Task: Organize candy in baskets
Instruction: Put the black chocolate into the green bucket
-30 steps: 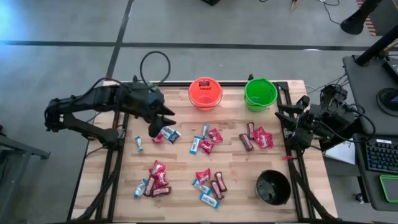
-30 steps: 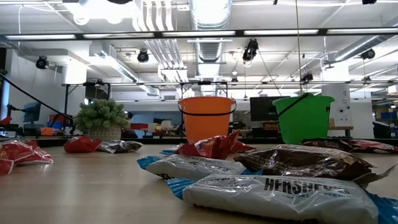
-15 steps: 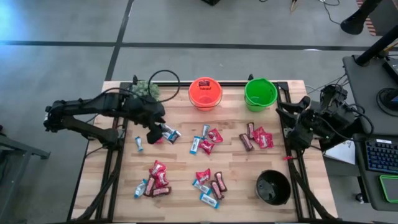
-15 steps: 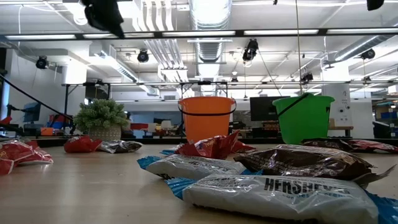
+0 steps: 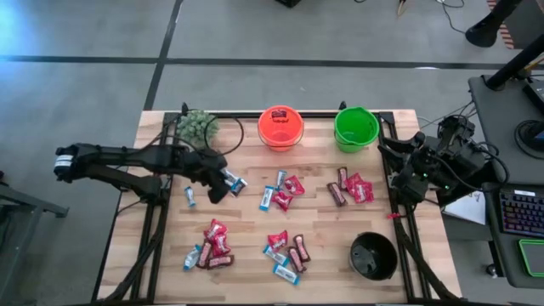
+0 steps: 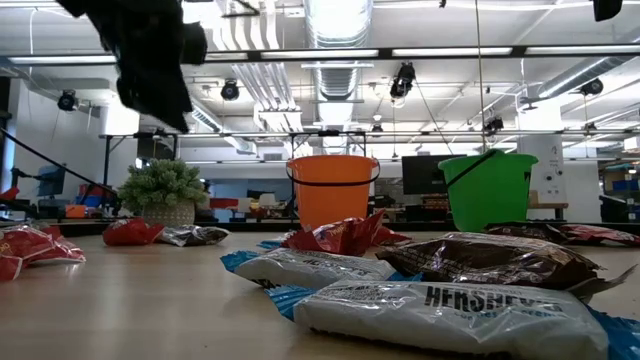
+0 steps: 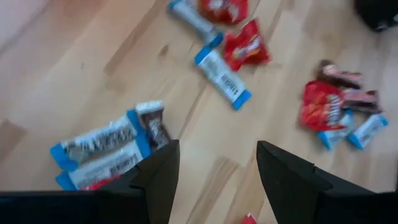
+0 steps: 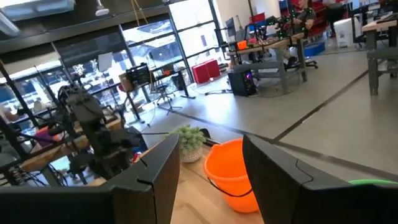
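Lowered since before, left hand (image 5: 218, 189) hovers open over candy (image 5: 233, 182).

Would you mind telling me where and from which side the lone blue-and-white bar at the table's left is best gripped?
Grip the blue-and-white bar across its narrow middle, coming straight down. It lies flat and alone on the wood, long axis roughly front to back, so fingers can close on its long edges. The open left gripper hovers just beside it.

2 dark jointed arms (image 5: 127, 161) with black tapered fingers (image 7: 289, 177).

We are in a large open robotics lab — exposed ceiling ducts (image 6: 335, 30), glass partitions (image 8: 155, 46), equipment-laden workbenches (image 8: 273, 53).
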Motion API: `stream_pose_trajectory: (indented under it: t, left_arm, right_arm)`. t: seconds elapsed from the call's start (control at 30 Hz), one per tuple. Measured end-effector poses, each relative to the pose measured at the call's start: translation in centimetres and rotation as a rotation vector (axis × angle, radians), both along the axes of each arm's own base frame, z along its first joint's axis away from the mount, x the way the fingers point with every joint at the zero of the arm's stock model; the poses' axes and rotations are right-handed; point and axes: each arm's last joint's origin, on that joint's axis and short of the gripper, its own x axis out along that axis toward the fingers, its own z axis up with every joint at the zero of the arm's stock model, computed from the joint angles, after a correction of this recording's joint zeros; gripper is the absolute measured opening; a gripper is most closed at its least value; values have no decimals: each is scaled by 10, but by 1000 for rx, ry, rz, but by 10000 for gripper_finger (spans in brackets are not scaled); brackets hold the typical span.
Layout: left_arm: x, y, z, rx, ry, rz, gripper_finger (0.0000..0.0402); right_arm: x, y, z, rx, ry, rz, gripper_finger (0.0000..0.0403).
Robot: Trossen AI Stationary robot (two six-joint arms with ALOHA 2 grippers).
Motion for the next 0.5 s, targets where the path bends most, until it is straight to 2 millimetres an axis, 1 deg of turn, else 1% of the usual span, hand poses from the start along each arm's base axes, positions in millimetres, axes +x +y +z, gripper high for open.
stream_pose_trajectory:
  t: [0.2,0.5]
  left_arm:
    - [-2,1,-28,-5,44,98,196]
    - [-7,4,-46,3,65,266,196]
  right_arm:
    - [0,0,0,-10,6,0,167]
    - [0,0,0,-9,5,0,167]
